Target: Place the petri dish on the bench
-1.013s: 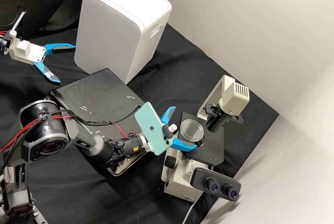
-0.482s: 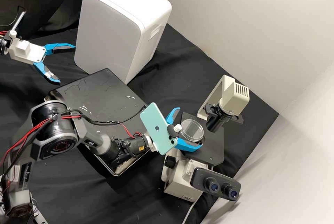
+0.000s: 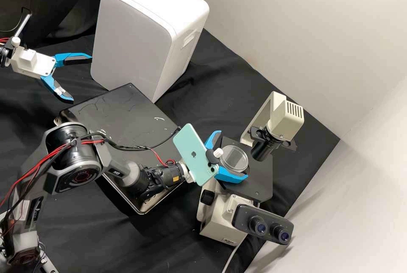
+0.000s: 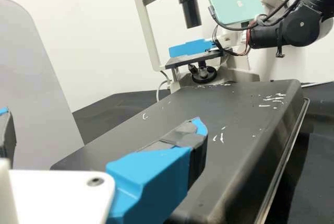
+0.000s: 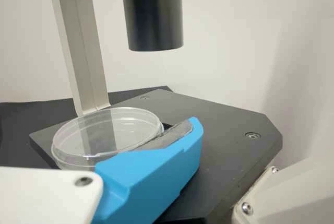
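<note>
A clear petri dish (image 3: 234, 157) lies on the black stage (image 3: 258, 179) of a microscope, under its dark lens tube (image 5: 151, 10). My right gripper (image 3: 232, 154) is open, with one blue finger on either side of the dish. In the right wrist view one blue finger (image 5: 156, 166) lies against the rim of the dish (image 5: 107, 130); the other finger is out of frame. My left gripper (image 3: 78, 78) hangs open and empty at the far left, above the bench, beside the white box. From there the left gripper (image 4: 102, 122) faces the microscope across a black tray.
A tall white box (image 3: 148, 31) stands at the back. A black tray (image 3: 118, 116) lies between the two arms. The microscope's eyepieces (image 3: 267, 226) stick out at the front. A pale green phone (image 3: 193, 156) rides on the right wrist. A white wall borders the bench on the right.
The right arm has pushed forward over the stage, so its open fingers now straddle the dish. The dish and the left arm have stayed put.
</note>
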Robot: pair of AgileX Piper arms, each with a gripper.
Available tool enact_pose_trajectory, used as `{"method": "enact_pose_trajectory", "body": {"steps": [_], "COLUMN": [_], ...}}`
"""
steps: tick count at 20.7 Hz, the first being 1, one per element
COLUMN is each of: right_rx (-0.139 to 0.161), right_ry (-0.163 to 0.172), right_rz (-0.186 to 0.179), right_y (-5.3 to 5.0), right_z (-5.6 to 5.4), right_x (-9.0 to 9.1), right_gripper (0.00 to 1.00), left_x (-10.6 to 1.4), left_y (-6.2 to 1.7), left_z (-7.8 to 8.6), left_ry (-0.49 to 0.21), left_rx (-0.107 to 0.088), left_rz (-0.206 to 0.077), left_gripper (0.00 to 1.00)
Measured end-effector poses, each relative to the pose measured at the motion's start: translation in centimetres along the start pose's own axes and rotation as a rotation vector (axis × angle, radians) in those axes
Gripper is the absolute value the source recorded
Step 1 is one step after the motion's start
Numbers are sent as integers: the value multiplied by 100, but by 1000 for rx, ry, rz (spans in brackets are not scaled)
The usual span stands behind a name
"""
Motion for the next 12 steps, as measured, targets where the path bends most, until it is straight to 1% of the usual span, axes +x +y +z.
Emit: {"method": "enact_pose_trajectory", "body": {"steps": [4,6,10,12], "right_rx": [-11,-6,-12,-13], "right_ry": [-1,-8,-10,-17], "right_rz": [0,8,10,15], "right_y": [-6,0,-2,7], "right_z": [2,6,4,7], "right_x": [1,1,1,17], "right_gripper": [100,100,100,100], "left_x": [1,1,1,1], "left_y": [-5,-5,-5,-5], "left_z": [-1,-1,-1,-1], "left_ry": [0,0,0,0], "left_rx": [-2,-2,-2,-2], "left_rz": [-1,-1,-1,-1], "left_gripper": [100,100,100,100]}}
